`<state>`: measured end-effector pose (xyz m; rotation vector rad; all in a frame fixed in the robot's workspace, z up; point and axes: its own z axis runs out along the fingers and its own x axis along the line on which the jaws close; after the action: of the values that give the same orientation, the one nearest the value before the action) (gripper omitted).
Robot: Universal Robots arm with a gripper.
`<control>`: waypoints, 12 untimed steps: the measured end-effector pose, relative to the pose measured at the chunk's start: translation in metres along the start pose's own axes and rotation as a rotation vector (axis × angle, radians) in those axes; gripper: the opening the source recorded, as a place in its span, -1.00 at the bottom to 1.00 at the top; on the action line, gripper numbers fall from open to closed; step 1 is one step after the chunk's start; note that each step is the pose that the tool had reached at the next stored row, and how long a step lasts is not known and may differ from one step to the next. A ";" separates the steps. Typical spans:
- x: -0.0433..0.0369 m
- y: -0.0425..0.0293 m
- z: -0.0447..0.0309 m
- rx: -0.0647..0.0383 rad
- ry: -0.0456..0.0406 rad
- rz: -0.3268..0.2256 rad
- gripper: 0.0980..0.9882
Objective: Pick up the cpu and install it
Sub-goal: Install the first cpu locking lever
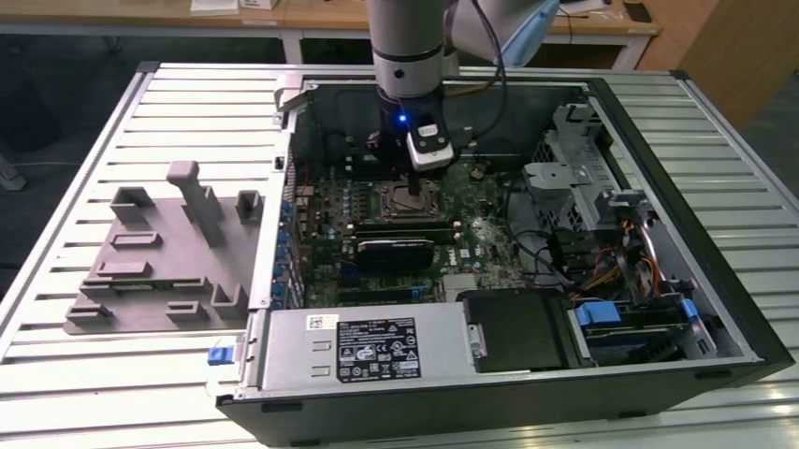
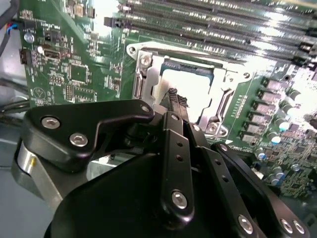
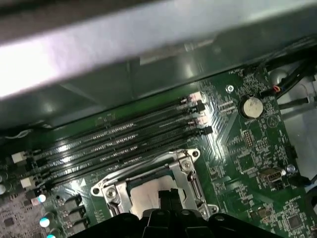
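My hand (image 2: 174, 101) poised over socket (image 2: 178, 89) mid-motherboard (image 1: 374, 201), inside open case on surface. Cpu (image 2: 185, 84) lies in socket frame, fingertips at its near edge; grip state: shut, holding nothing. Chip light, stiff, fragile underneath; hold by edges.

Exterior view looks down steeply on whole open computer case (image 1: 525, 281) and my arm (image 1: 406, 56), from some way off. Both my wrist views sit close above motherboard, facing down; both share socket frame (image 2: 148, 74) (image 3: 188, 171) and memory slots (image 3: 119, 144)
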<state>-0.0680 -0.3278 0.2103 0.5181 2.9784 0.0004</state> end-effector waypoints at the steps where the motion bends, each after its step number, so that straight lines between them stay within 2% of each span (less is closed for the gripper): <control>1: -0.0005 -0.0013 0.0001 0.000 0.0006 0.000 -0.98; 4: -0.0020 -0.0058 0.0003 0.001 0.0032 0.000 -0.98; 7: -0.0036 -0.0104 0.0010 0.004 0.0116 0.000 -0.98; 12: -0.0039 -0.0112 0.0010 0.005 0.0128 0.000 -0.98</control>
<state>-0.0681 -0.3397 0.2096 0.5203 2.9916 -0.0032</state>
